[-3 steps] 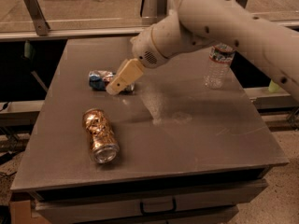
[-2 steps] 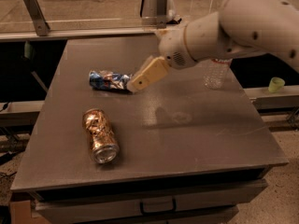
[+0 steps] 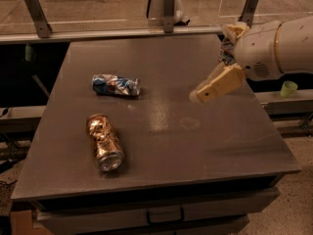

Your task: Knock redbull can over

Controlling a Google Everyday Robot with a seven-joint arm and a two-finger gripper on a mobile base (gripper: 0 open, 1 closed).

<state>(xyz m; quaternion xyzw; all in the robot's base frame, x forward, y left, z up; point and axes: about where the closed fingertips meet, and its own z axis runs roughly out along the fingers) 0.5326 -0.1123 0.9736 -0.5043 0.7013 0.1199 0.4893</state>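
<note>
The redbull can (image 3: 116, 85), blue and silver with a dented body, lies on its side on the dark table (image 3: 195, 146), left of the middle. My gripper (image 3: 208, 92), cream-coloured, hangs above the table's right part, well to the right of the can and apart from it. It holds nothing that I can see. The white arm (image 3: 274, 50) comes in from the right edge.
A larger gold-copper can (image 3: 105, 142) lies on its side near the front left. A clear bottle (image 3: 226, 50) shows partly behind the arm at the back right. A green cup (image 3: 288, 88) sits beyond the table's right edge. A rail runs behind the table.
My gripper and arm have swung to the right, away from the redbull can, which now lies fully in view on its side. The gold can has not moved.
</note>
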